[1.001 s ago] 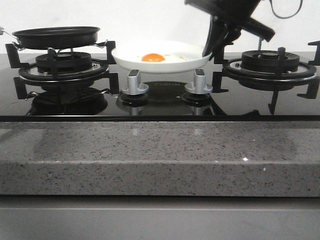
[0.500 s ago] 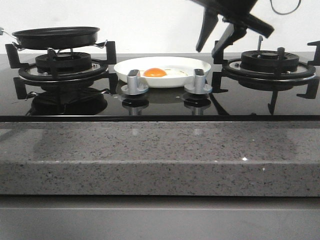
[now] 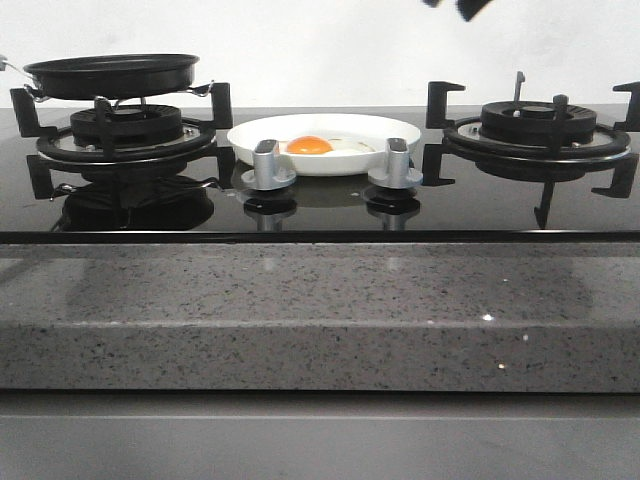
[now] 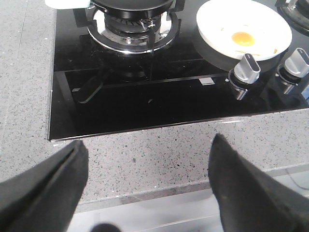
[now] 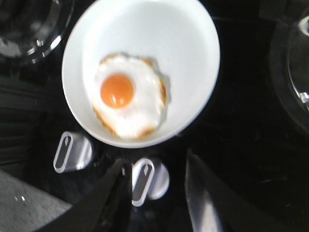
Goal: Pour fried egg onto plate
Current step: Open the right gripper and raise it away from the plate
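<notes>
The white plate rests on the black glass hob between the two burners, behind the two silver knobs. The fried egg lies flat on it, orange yolk up; it also shows in the right wrist view as the egg on the plate, and in the left wrist view as the egg on the plate. My right gripper hangs open high above the knobs with nothing between its fingers; only its tips show at the front view's top edge. My left gripper stands open over the granite counter edge.
A black frying pan sits on the left burner. The right burner has bare grates. Two silver knobs stand in front of the plate. A speckled granite counter runs along the front.
The plate, held raised by my right gripper a second ago, now rests on the hob. The right gripper has let go and risen almost out of the front view.
</notes>
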### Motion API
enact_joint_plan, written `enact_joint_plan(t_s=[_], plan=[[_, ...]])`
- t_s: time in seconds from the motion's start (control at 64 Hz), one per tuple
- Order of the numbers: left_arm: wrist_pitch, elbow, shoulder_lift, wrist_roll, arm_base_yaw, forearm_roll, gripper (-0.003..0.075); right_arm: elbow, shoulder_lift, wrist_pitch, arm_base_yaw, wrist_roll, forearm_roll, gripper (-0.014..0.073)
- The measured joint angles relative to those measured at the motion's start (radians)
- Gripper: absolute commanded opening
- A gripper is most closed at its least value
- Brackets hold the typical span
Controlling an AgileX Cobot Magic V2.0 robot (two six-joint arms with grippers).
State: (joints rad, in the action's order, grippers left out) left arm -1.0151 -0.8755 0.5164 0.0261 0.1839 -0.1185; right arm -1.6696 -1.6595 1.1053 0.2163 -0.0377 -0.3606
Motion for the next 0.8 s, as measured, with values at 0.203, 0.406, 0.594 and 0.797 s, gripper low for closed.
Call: enact_joint_plan(t_s=[0.203,0.406,0.594,0.797], plan=[[0.000,0.000,0.000,0.000,0.000,0.000,0.0514,0.334,0.296,-0.091,0.000,0.078,0.033,0.0307],[0.000,0.000,0.000,0.000,0.000,0.000,0.0514,0.595,0.579,-0.113,0.000,0.091,0.113,0.0307],[0.000,0.000,0.000,0.000,0.000,0.000,0.0514,0.774,0.827,-0.113,0.000,0.093,0.138,0.0307],[0.000,0.000,0.000,0.000,0.000,0.000,0.0514,0.911,1.071,-0.096,0.000,0.093,0.139,0.0307]])
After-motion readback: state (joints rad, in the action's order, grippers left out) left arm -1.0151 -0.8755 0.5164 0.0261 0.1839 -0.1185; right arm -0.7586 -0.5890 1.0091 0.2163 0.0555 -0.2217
